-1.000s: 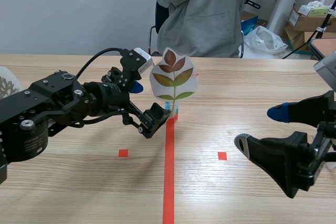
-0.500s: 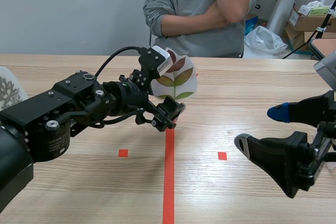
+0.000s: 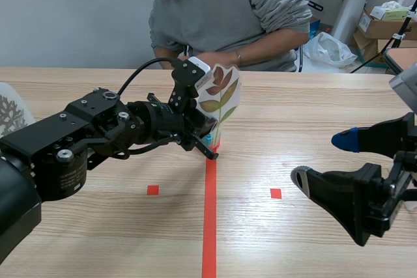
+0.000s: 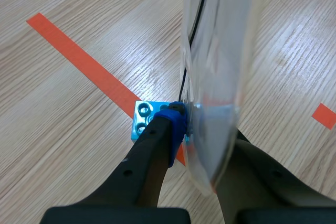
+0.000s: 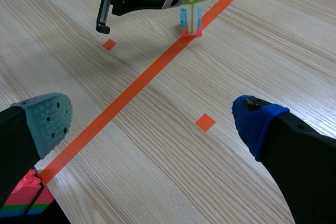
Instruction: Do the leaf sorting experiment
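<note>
Nearest, on the right, the right gripper [image 5: 151, 120] is seen wide open, its grey-green pad [image 5: 44, 121] and blue pad [image 5: 257, 119] spread well apart over bare table [image 3: 98, 239], nothing between them. A little stack of pink, green and blue bricks [image 5: 26, 200] can be spotted just under the grey-green finger. The red tape line [image 3: 209, 226] is laid down the middle, running away to the far side.

Further along that line, the leaf card [image 3: 221, 96] is stood upright in a small blue brick [image 4: 143, 119], which sits right on the tape. The left gripper [image 4: 207, 129] is reached in from the left and closed on the card low down, near the brick: one finger is pressed on each face, so the card is pinched edge-on between them.

Farthest, a person [image 3: 221, 11] in a grey top is leaned over the table, one hand [image 3: 215, 58] held just behind the card.
</note>
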Controlling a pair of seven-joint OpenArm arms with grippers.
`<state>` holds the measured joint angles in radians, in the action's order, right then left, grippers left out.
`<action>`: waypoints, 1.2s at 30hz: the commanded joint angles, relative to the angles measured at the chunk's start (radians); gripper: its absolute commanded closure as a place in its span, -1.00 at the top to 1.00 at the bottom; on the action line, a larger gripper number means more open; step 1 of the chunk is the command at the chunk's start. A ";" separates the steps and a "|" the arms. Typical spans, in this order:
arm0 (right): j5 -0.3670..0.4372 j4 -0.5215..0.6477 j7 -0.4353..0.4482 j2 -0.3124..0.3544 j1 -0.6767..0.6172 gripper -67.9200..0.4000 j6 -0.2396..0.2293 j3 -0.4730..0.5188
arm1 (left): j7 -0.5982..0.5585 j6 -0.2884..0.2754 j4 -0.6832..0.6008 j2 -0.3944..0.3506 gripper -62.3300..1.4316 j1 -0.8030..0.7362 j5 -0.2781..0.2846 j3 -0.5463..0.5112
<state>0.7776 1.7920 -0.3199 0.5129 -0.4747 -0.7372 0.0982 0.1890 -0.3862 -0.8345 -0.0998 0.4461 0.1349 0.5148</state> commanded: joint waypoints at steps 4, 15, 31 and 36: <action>0.012 0.014 0.011 0.013 0.012 0.87 -0.008 0.014 | -0.014 0.002 -0.013 0.011 -0.86 0.017 0.009 -0.005; 0.012 0.014 0.011 0.013 0.012 0.87 -0.008 0.014 | 0.071 -0.042 -0.118 0.001 -0.86 -0.015 0.040 -0.082; 0.012 0.014 0.011 0.013 0.012 0.87 -0.008 0.014 | 0.175 -0.100 -0.449 -0.130 -0.86 -0.288 0.163 -0.487; 0.012 0.014 0.011 0.013 0.012 0.87 -0.008 0.014 | 0.171 -0.100 -0.468 -0.176 -0.86 -0.359 0.221 -0.642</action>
<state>0.7780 1.7920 -0.3199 0.5129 -0.4747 -0.7372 0.0982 0.3717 -0.4835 -1.2980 -0.2676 0.0765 0.3454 -0.1230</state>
